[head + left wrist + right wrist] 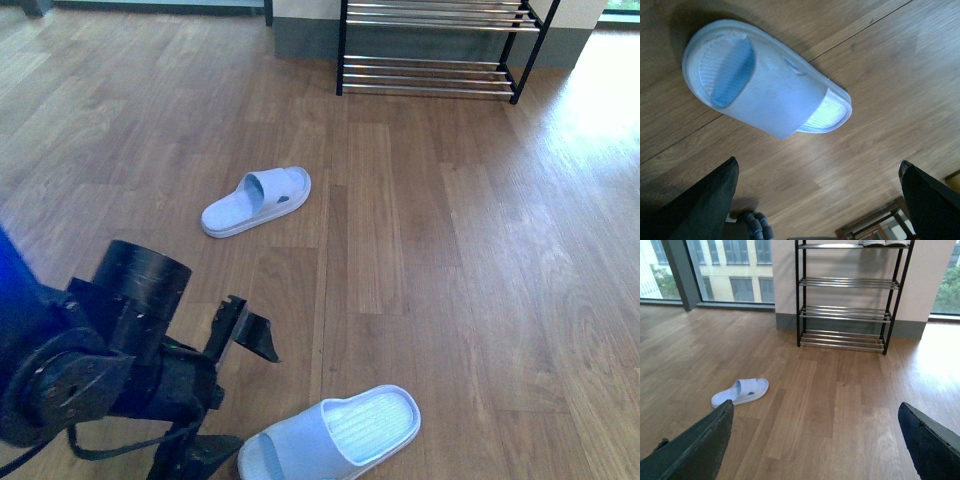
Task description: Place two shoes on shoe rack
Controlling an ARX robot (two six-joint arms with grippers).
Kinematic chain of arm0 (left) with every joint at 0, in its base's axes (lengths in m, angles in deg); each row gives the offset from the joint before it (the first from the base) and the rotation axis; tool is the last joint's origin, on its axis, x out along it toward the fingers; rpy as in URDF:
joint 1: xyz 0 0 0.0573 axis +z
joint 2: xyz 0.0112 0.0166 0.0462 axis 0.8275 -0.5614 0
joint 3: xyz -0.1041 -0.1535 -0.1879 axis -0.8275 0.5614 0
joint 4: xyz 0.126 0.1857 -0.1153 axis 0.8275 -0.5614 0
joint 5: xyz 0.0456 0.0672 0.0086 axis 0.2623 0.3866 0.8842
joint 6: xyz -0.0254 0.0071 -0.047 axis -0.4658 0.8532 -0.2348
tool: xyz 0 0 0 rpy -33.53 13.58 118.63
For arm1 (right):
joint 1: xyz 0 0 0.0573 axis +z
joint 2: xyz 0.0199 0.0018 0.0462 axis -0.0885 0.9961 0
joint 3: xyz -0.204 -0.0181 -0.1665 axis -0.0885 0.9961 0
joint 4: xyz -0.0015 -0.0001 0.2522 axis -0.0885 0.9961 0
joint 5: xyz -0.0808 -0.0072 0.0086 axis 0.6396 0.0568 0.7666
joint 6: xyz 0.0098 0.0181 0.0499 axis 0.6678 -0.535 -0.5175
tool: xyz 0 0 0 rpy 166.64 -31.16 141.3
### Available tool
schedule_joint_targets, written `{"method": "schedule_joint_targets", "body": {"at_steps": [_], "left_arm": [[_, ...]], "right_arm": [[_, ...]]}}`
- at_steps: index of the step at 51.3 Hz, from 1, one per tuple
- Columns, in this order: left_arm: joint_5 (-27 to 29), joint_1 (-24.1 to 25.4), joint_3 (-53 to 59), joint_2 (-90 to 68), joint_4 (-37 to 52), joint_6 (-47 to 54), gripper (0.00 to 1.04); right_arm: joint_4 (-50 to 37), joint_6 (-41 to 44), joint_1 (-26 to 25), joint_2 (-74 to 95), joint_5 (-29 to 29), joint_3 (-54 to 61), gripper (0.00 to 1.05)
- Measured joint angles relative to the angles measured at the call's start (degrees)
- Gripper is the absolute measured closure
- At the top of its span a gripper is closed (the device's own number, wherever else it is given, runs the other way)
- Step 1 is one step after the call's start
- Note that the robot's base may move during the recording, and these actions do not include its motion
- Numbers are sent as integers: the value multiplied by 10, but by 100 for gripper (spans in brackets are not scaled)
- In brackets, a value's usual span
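Observation:
The two shoes I see on the wooden floor are pale blue slides. One slide (pixel 335 435) (pixel 765 85) lies close in front, with my open left gripper (pixel 228 395) (pixel 817 170) hovering just beside it and holding nothing. The other slide (pixel 258 200) (pixel 740 391) lies further out, towards the left. The black shoe rack (pixel 430 70) (pixel 845 312) with chrome bars stands against the far wall. My right gripper (pixel 815 407) is open over bare floor and faces the rack; it does not show in the front view.
White-soled footwear (pixel 885 242) sits on the rack's top tier, mostly cut off by the frame. A grey skirting wall (pixel 785 320) runs behind the rack, with tall windows (pixel 735 270) to its left. My left arm's black body (pixel 90 360) fills the near left.

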Motion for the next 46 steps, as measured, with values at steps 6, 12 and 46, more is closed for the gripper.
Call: {"method": "schedule_joint_targets", "body": {"at_steps": [6,12,46], "left_arm": [[-24,-16,-76,-82,-18,7,9],[-48,-31,-143,-144,-40,11,9],[-70,-125,-376,-260,-228,-3,10]], "right_arm": [[0,0,0,0,0,0,9],[0,0,0,0,0,0,9],[0,0,0,0,0,0,9]]}}
